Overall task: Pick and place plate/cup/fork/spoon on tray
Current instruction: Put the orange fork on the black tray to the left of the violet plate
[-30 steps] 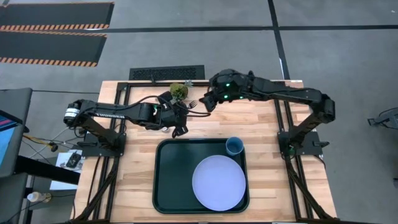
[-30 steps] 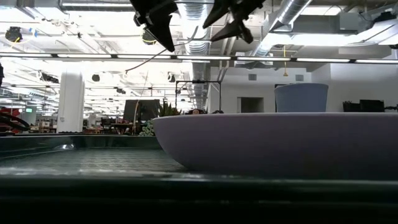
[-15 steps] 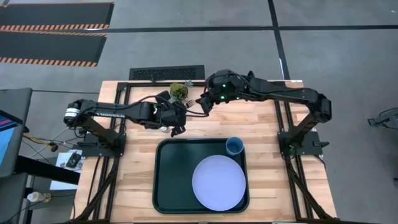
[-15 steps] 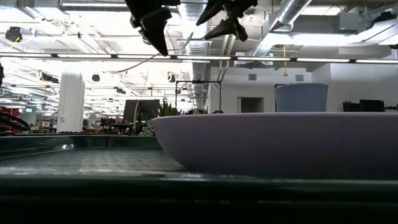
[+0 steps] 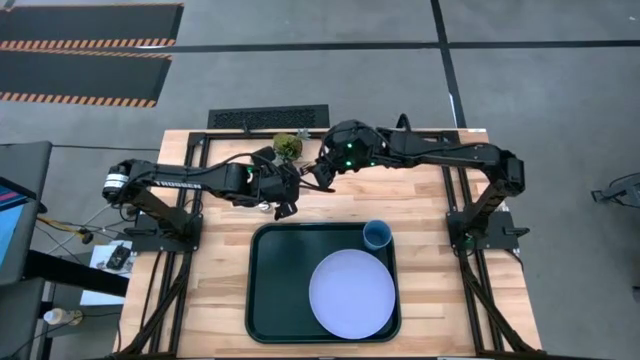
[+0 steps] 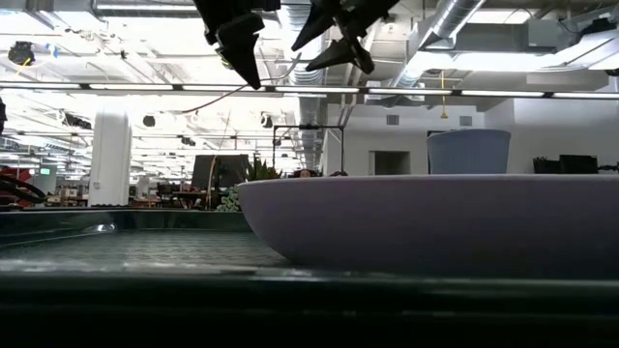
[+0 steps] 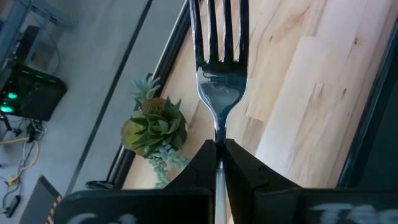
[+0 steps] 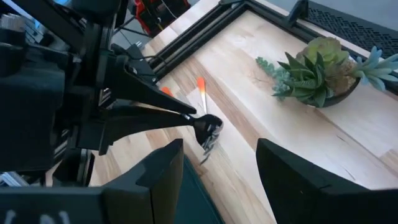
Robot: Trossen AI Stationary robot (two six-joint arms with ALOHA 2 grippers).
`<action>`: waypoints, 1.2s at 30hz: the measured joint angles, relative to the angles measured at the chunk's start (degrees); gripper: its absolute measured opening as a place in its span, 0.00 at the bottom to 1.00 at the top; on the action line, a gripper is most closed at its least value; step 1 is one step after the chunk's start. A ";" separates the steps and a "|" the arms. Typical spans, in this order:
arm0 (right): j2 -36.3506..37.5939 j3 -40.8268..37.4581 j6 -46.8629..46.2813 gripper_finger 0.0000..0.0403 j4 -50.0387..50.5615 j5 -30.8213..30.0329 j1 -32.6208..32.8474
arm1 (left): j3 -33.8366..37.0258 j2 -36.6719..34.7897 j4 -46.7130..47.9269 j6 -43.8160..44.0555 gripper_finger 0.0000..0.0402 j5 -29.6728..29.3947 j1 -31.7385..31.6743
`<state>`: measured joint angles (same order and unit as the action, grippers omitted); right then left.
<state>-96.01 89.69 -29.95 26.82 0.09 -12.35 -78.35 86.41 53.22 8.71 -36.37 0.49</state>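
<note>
Holding fork (image 7: 219,68) — left gripper (image 7: 219,163) pinched on its neck, tines pointing ahead along gripper axis, above tabletop (image 5: 420,195) behind tray (image 5: 265,300). Your right gripper (image 8: 214,168), fingers spread, faces fork head-on, just beside it. Plate (image 5: 351,294), cup (image 5: 377,235) already on tray — carry fork toward tray's bare left side.

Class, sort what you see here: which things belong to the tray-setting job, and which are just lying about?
Job: tray; plate and cup, both on the tray; fork, clamped in the left gripper; right gripper, open, close by the fork.
Lying about: potted succulent at the table's edge; striped mats on the floor.
</note>
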 joint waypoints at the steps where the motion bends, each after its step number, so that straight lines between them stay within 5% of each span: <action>1: 0.00 0.00 0.00 0.56 0.05 0.04 -0.19 | 0.00 0.00 -0.08 -0.21 0.00 0.01 0.00; 11: 0.00 0.00 0.00 0.52 0.55 0.12 -0.64 | 0.02 0.00 -1.13 -3.31 0.00 0.03 0.00; 32: 0.02 -0.07 0.26 0.04 1.46 1.03 -0.93 | 0.02 0.00 -4.62 -5.22 0.00 -0.12 0.00; 36: 0.02 -0.09 0.02 0.02 1.64 1.07 -0.98 | 0.02 0.00 -5.03 -5.05 0.00 -0.18 0.09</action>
<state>-95.98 89.60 -29.93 28.47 1.17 -13.32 -78.32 86.41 48.19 3.66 -36.55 0.58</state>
